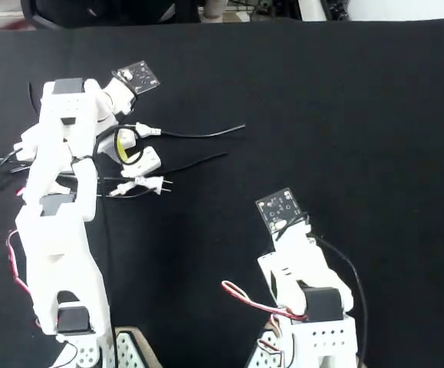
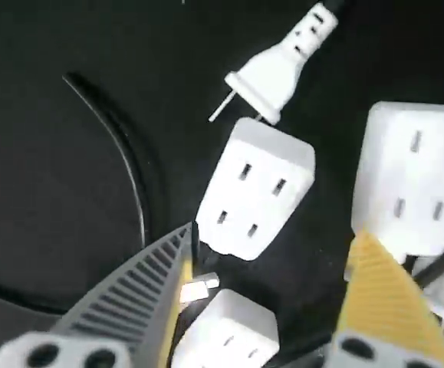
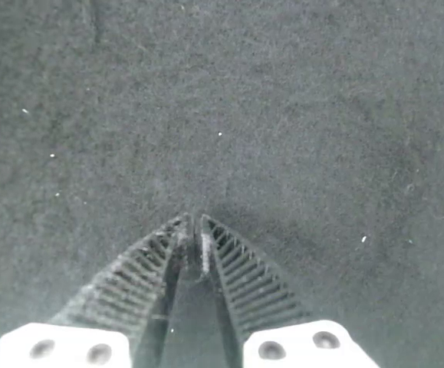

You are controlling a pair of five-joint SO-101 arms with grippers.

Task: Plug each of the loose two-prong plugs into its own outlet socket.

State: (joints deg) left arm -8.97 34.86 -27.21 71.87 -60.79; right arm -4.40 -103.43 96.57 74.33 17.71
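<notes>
sockets (image 2: 256, 192): apparently three blocks, bunched on black cloth (image 2: 53, 192); lowest cut off, right one part-hidden behind left gripper (image 2: 275, 238).
plugs (image 1: 149, 184): two, loose, just beside sockets.
left gripper: wide, straddling middle block.
right gripper (image 3: 193, 236): tips pressed together above bare cloth.

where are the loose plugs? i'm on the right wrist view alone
Observer: Both lie on the table's left side, beside the left arm: a far plug and a near plug.
Operator: is the left gripper holding either
Observer: No. The left gripper is open above a white outlet block.
Operator: and my arm, close to them or not
Observer: The right arm stands well to the right of both plugs, with bare black cloth between.
</notes>
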